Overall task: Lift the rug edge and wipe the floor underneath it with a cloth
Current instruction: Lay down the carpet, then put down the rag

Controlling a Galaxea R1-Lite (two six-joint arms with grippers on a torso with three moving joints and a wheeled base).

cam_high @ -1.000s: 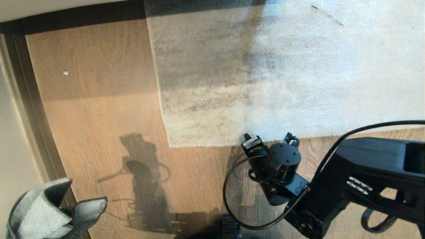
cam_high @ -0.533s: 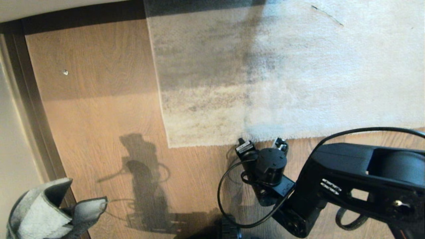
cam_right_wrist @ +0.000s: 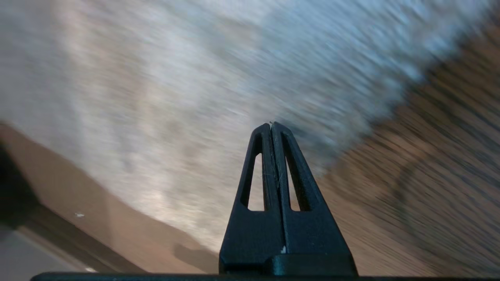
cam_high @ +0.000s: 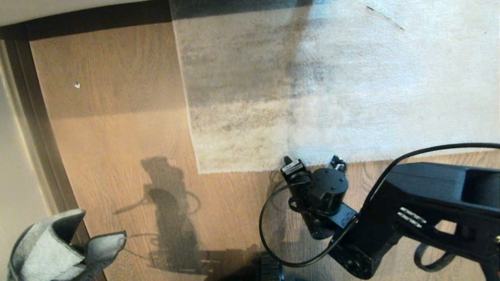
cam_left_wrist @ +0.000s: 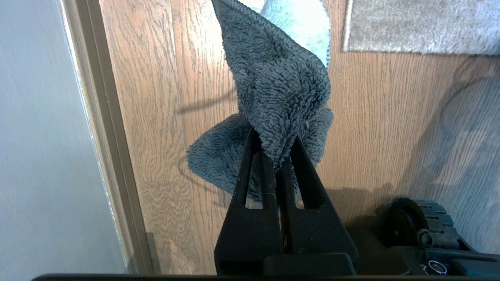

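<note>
The pale grey rug lies flat on the brown wood floor. Its near rug edge ends in a square corner on the left. My right arm's wrist hangs over that edge and hides most of the fingers in the head view. In the right wrist view my right gripper is shut and empty, with its tips over the rug just inside the border. My left gripper is parked at the lower left, shut on the folded grey cloth, which also shows in the head view as a fuzzy cloth.
A dark skirting strip and a pale wall run along the left and far sides. A small white speck lies on the planks. My base wheel and a looping black cable sit near the right arm.
Half a second ago the right arm had drawn a little back from the rug edge; it is now at the edge again. The left arm and cloth have not moved.
</note>
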